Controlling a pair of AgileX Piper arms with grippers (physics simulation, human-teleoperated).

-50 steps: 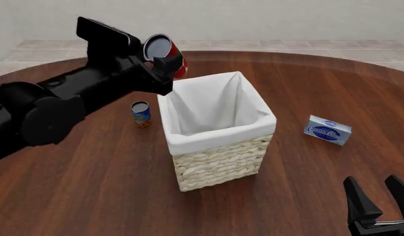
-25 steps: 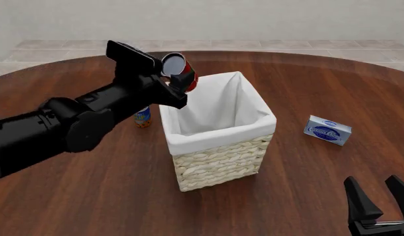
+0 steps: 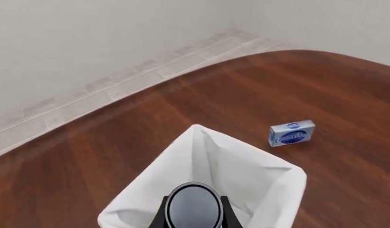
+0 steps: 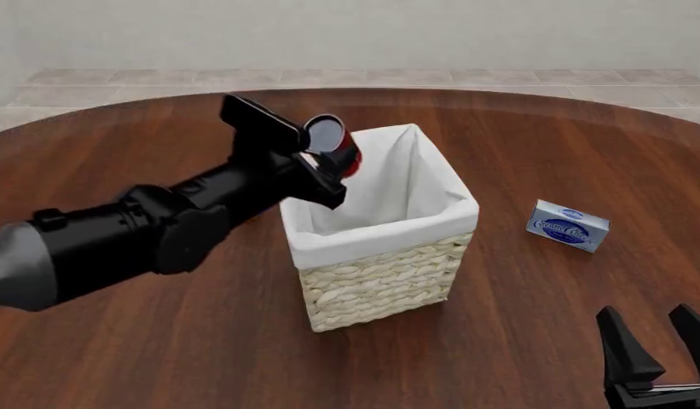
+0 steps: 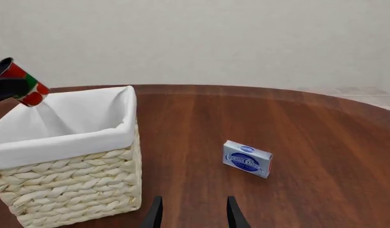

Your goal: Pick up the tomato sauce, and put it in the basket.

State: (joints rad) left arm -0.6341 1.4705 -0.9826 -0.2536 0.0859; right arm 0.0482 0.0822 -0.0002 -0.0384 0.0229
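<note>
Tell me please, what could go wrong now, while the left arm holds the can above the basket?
1. The tomato sauce is tilted in the left gripper and hangs over the basket's far-left rim, not its middle. Released here, it might strike the rim and fall outside.
2. The gripper sits close to the white lining; lowering further could catch the cloth or push the basket.

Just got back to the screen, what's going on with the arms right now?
The left gripper holds the small red-labelled tomato sauce can, tilted, above the far-left part of the tall pale wicker basket with white cloth lining; the can is not yet released. The right gripper sits open and idle near the table's front edge. A small blue-and-white box lies on the brown wooden table to the basket's right.
</note>
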